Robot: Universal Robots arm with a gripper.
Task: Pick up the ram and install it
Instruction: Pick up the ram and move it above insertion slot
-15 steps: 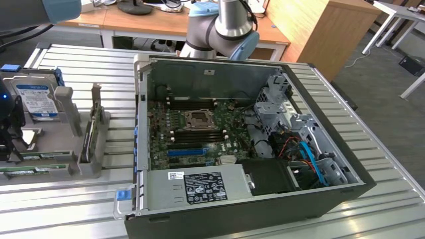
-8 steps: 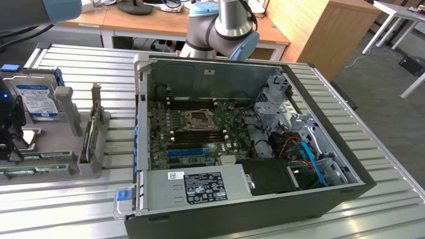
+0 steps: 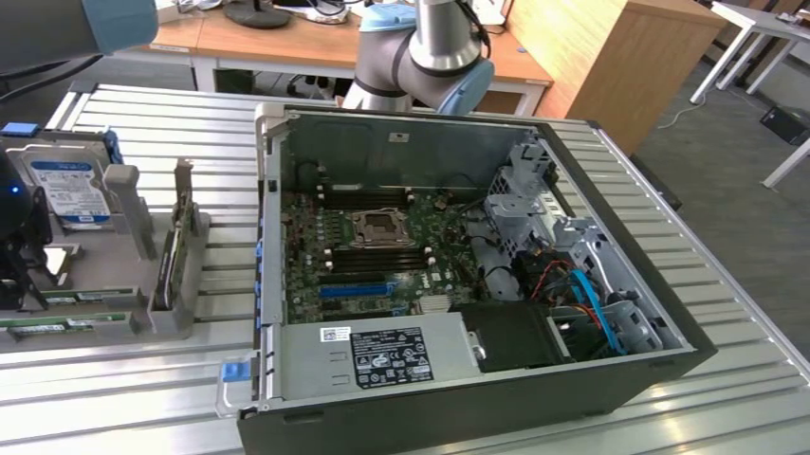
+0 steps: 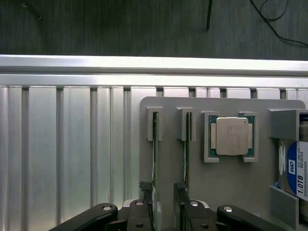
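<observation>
1. A grey holder (image 4: 226,187) lay on a ribbed metal table (image 4: 72,154); every place below is given from that holder.
2. Two thin green sticks stood on edge in narrow slots of the holder. The ram stick (image 4: 155,144) sat in the slot by the holder's outer edge. A second stick (image 4: 186,149) sat in the next slot inward, just beside it and parallel to it.
3. The gripper (image 4: 162,187) hung over one end of those slots. Its two black fingers were only partly open with a clear gap between them, and they clamped nothing.
4. One finger (image 4: 146,192) overlapped the ram stick at the holder's outer edge. The other finger (image 4: 179,195) stood just beside the second stick. I could not tell whether either finger touched a stick.
5. A square processor chip (image 4: 232,137) with a silver cap rested in its own pocket of the holder, one place further inward from the second stick.
6. A hard drive (image 4: 293,168) with a blue and white label stood at the side of the holder farthest from the ram stick.
7. An open computer case (image 3: 506,379) lay on the same table, near the holder, on the exterior view's right of it. Its green motherboard (image 3: 367,256) was exposed.
8. The silver robot arm (image 3: 431,47) rose behind the case, well apart from the holder.
</observation>
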